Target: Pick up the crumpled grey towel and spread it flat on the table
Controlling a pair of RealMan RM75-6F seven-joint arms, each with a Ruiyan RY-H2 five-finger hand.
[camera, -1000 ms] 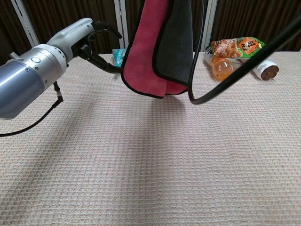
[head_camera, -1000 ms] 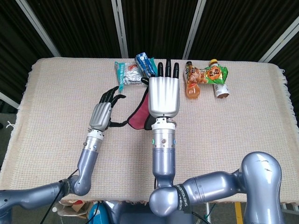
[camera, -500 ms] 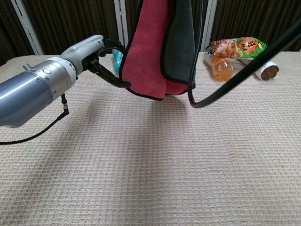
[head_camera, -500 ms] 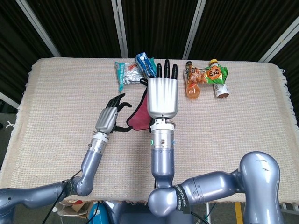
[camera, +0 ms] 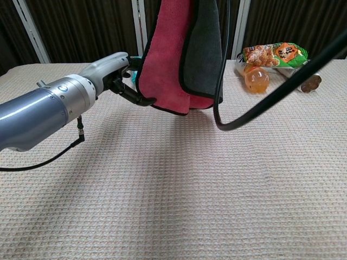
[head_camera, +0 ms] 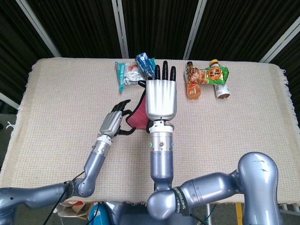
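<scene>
Fingers of our left robot hand [head_camera: 114, 123] are curled at the left lower edge of the towel [camera: 181, 59], dark fingertips hooked against the red side; whether they actually pinch the cloth we cannot tell. The forearm reaches in low from the left, wrist angled toward the middle of the desk [head_camera: 56, 103]. Next along, our right robot hand [head_camera: 161, 96] is raised above the desk with its back toward the head camera and its fingers straight and together, pointing away from us. The towel hangs from it, clear of the desk: red face to the left, grey face to the right, folded lengthwise, its lower edge in the air. How the right robot hand grips it is hidden behind the palm.

Compared with one second ago, our left robot hand has moved right and closed in on the cloth edge; it was then spread and apart from it. The right robot hand has shifted slightly left.

Snack packets [head_camera: 133, 70] and bottles [head_camera: 206, 77] lie at the desk's far edge.
</scene>
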